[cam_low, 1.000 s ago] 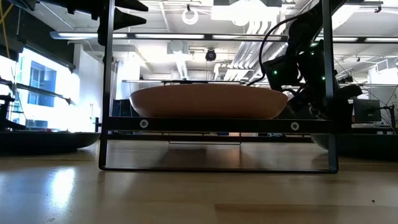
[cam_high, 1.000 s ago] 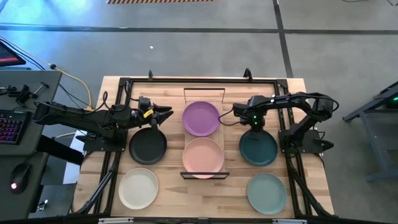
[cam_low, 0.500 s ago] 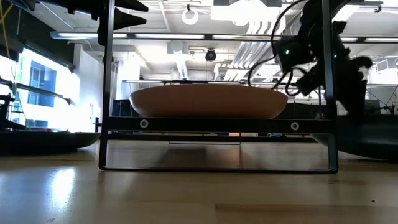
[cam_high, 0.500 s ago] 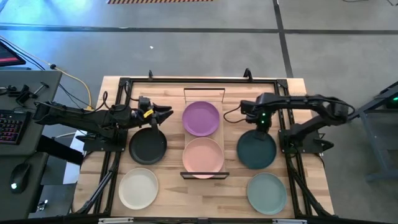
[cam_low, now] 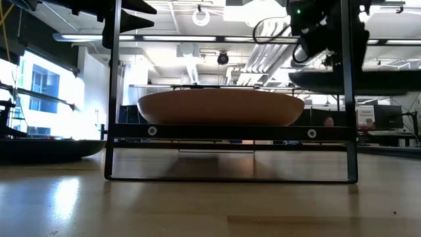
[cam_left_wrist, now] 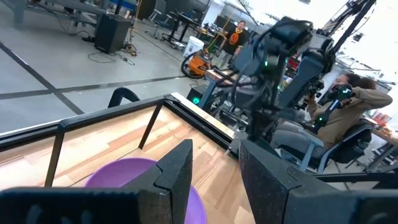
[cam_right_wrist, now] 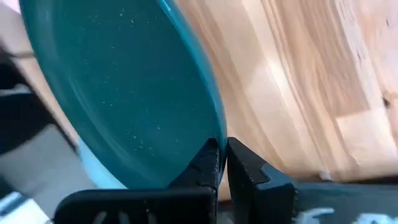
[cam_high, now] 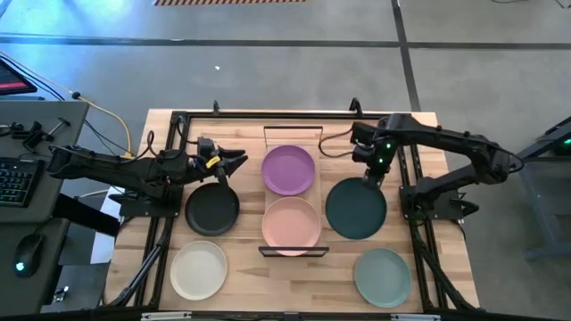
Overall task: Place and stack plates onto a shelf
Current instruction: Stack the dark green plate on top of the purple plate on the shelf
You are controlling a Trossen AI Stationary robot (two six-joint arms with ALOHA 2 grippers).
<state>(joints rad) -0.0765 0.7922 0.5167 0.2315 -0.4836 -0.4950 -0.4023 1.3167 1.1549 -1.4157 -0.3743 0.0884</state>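
The dark teal plate [cam_high: 356,209] hangs in the air right of the shelf [cam_high: 293,251], held by my right gripper [cam_high: 373,178], which is shut on it. In the low view the teal plate [cam_low: 358,80] floats about level, well above the tabletop. The purple plate [cam_high: 288,169] lies on the shelf's far half and the pink plate [cam_high: 291,223] on its near half. My left gripper [cam_high: 239,160] is open and hovers over the far rim of the black plate [cam_high: 212,208], which lies on the table left of the shelf. My right gripper pinches the teal plate's far rim [cam_right_wrist: 214,124] between its two fingers [cam_right_wrist: 208,165], one above the rim and one beneath it. It reaches the rim from the table's far side. The plate is lifted clear of the table, roughly level, stretching out toward the near edge.
A cream-white plate [cam_high: 199,269] lies on the table's near left and a pale green plate [cam_high: 382,276] on its near right. A black frame [cam_high: 178,125] borders the tabletop. In the left wrist view, a seated person [cam_left_wrist: 348,118] shows beyond the table.
My right gripper has risen and drawn a little toward the far edge, lifting the teal plate off the table. The plate now hangs clear and has shifted slightly left, toward the shelf. My left arm has kept still.
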